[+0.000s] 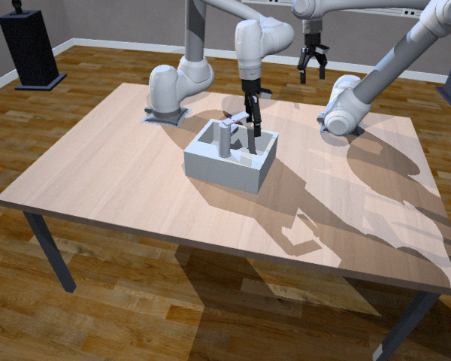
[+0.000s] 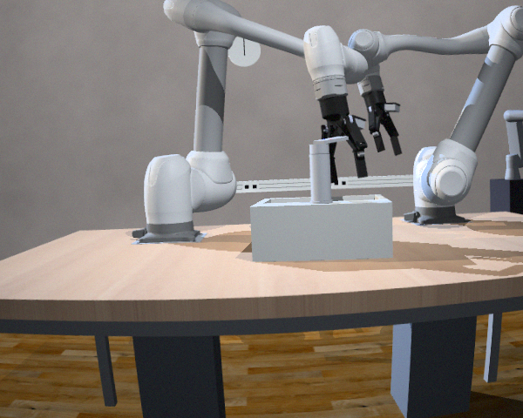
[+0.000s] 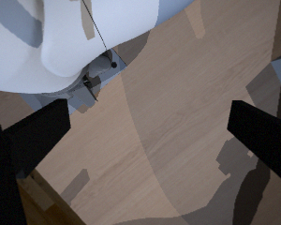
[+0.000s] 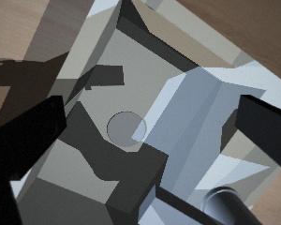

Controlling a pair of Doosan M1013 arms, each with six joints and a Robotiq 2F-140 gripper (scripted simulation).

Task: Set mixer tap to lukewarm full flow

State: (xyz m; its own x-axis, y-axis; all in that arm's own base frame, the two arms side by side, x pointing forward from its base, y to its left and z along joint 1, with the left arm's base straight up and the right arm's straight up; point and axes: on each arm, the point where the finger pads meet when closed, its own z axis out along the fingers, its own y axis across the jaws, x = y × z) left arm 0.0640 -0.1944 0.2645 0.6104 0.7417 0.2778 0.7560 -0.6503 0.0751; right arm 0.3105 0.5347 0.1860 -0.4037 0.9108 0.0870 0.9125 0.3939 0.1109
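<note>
Pincers apart, the right gripper (image 1: 252, 127) (image 2: 348, 177) (image 4: 151, 111) hangs beside the mixer tap's thin lever (image 1: 237, 118) (image 2: 336, 139), which points toward two o'clock in the top view; its free end (likely light, smooth, slippery) suits a gentle pinch.
</note>
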